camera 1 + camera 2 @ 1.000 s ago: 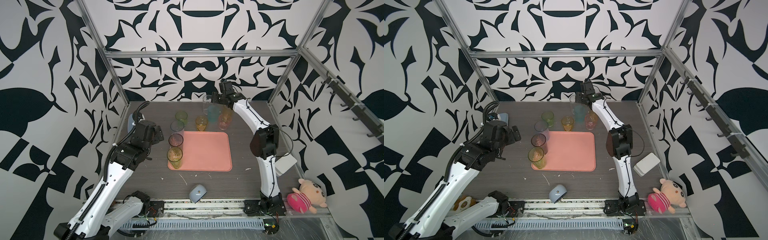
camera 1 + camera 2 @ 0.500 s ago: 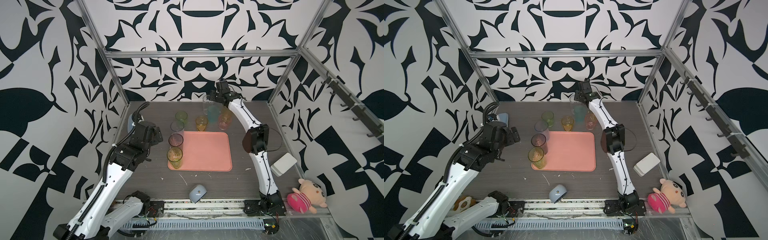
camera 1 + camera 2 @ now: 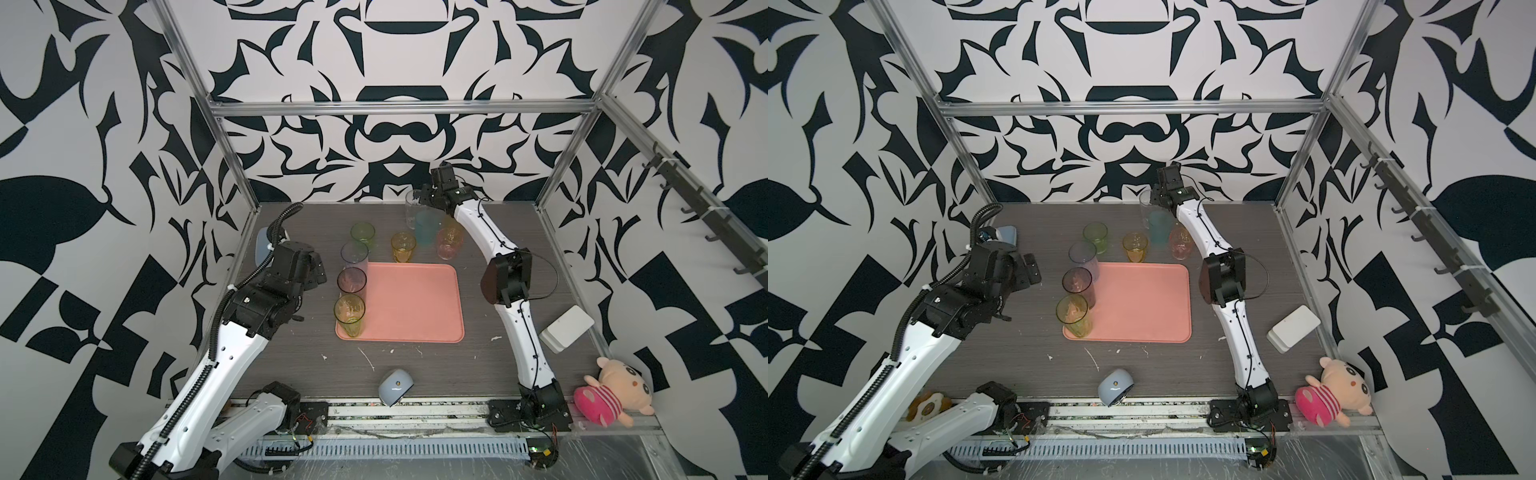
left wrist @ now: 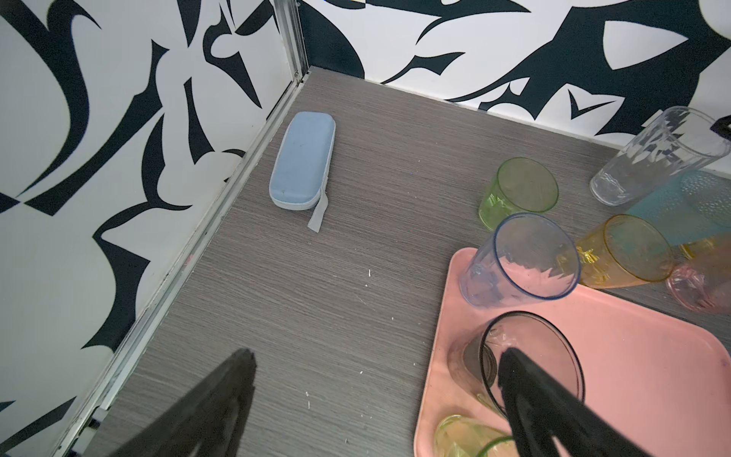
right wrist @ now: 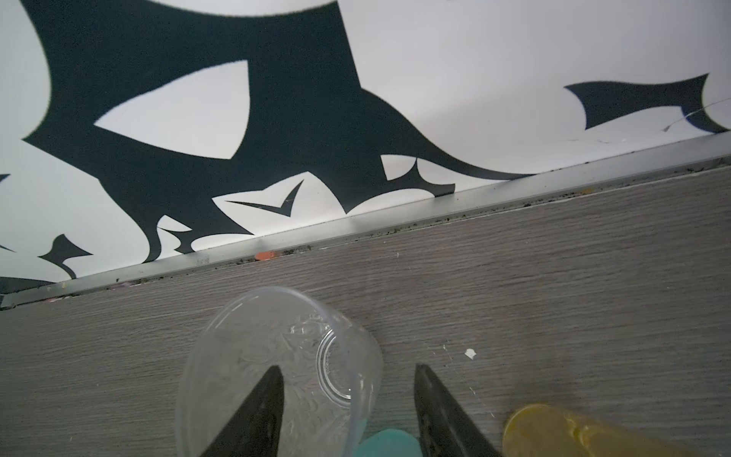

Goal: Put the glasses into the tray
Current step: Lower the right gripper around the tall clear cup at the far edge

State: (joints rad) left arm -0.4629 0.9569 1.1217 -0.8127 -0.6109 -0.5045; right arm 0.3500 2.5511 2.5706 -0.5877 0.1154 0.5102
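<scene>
Tray (image 3: 415,307) holds three along its left edge: the bluish glass (image 3: 354,259), smoky glass (image 3: 351,282) and yellow-green glass (image 3: 350,316). The green glass (image 3: 363,235), amber glass (image 3: 403,247), teal glass (image 3: 428,226) and pink glass (image 3: 449,245) stand on the table (image 3: 478,357) just behind it. By the back wall (image 3: 395,137) the right gripper (image 5: 348,368) straddles the clear glass (image 5: 257,356), jaws parted, one finger inside the rim and one outside, not pinching. The left gripper (image 4: 375,352) hangs wide open just beside the tray's left edge.

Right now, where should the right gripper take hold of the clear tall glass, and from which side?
Probably the rim wall, from above, one finger inside, one outside: the clear tall glass stands upright, mouth open, and the teal glass stands close beside it.
</scene>
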